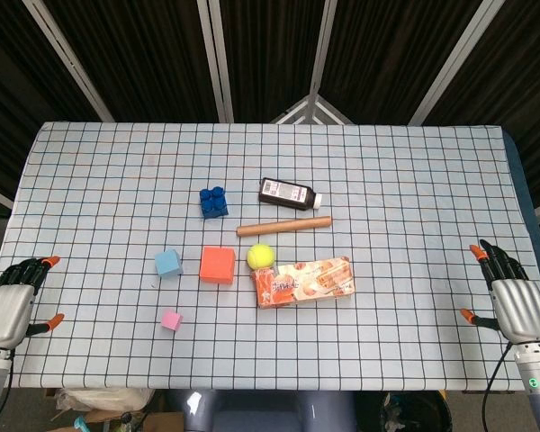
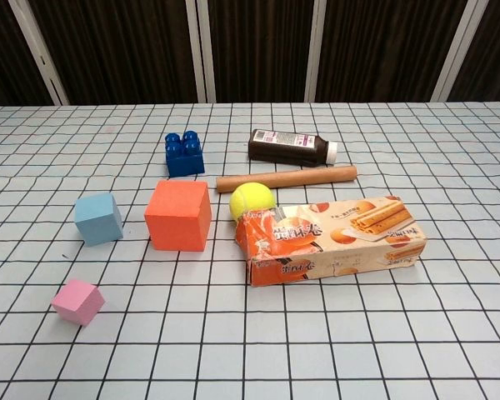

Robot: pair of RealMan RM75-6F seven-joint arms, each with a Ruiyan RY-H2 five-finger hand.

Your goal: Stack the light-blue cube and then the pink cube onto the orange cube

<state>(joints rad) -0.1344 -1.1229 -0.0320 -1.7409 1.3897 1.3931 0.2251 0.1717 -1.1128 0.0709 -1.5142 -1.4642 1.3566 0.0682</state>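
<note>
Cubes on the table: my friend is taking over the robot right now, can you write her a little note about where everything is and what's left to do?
Left hand: holds nothing, fingers apart, at the table's left edge.
Right hand: holds nothing, fingers apart, at the right edge.
Orange cube: mid-table, nothing on it, beside the tennis ball and snack box.
Light-blue cube: just left of the orange cube, apart from it.
Pink cube: nearer the robot, front left.
Done: nothing stacked yet.
Left: put light-blue on orange, then pink on top. The left hand looks nearer both.

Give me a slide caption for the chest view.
Before stacking: light-blue cube, orange cube and pink cube sit apart on the checked table.
</note>
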